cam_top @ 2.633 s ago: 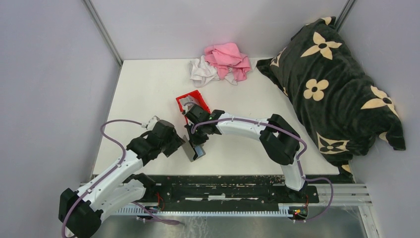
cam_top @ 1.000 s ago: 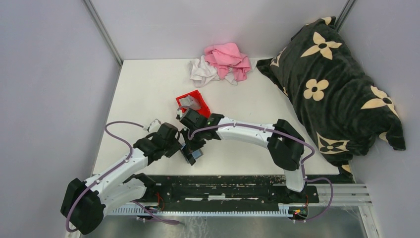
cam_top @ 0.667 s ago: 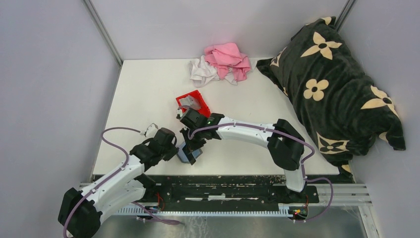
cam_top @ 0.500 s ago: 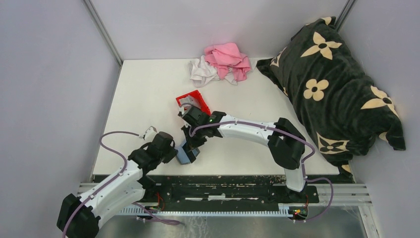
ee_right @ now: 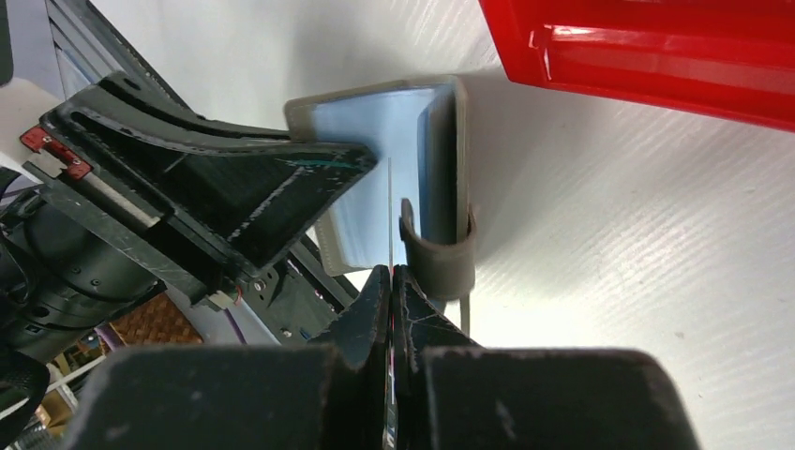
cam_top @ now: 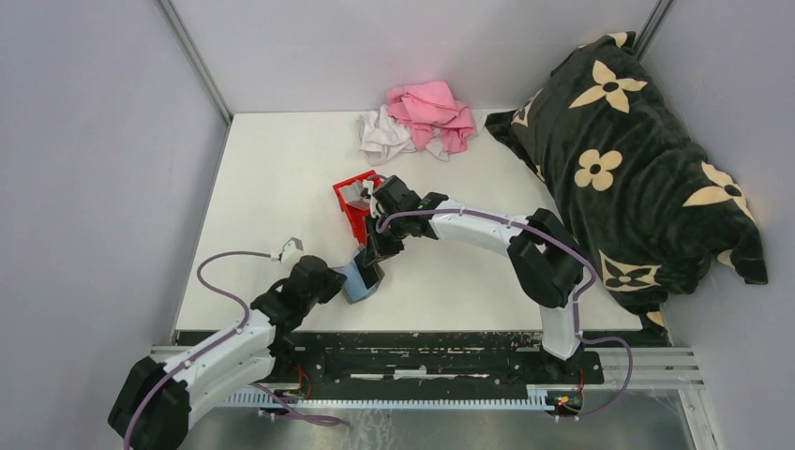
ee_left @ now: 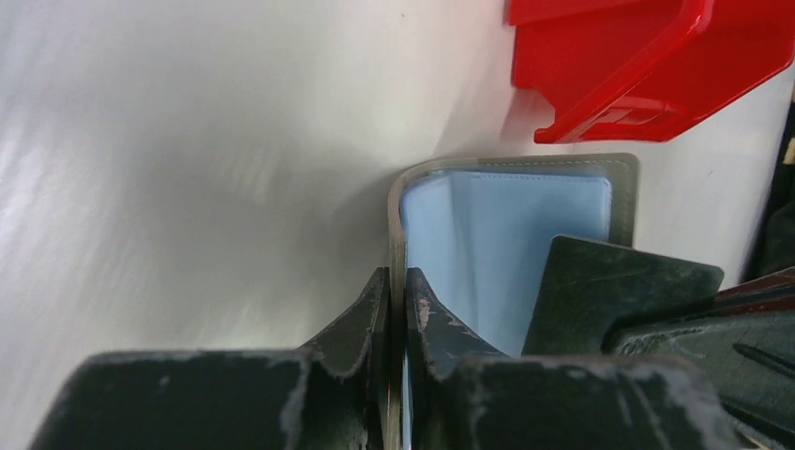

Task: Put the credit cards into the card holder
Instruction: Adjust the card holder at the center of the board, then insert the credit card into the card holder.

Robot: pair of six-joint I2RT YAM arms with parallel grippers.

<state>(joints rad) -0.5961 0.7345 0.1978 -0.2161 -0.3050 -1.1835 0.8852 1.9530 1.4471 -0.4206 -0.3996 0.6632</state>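
While the card holder [ee_left: 511, 220], dark grey with pale blue lining, stands open on the counter [cam_top: 281, 178] before the red bin [cam_top: 349, 214], the left end effector [ee_left: 396, 300] clamps one flap. The right end effector [ee_right: 389, 281] pinches a credit card [ee_right: 389, 206] edge-on between its flaps. Since 2.6 s ago, the left arm has come down toward the counter.

The bin [ee_left: 647, 66] runs off the top edge in both wrist views. The card [ee_right: 390, 211] shows edge-on in the right wrist view. The left tool [ee_left: 397, 278] hides the near end of the wallet [ee_left: 506, 234].
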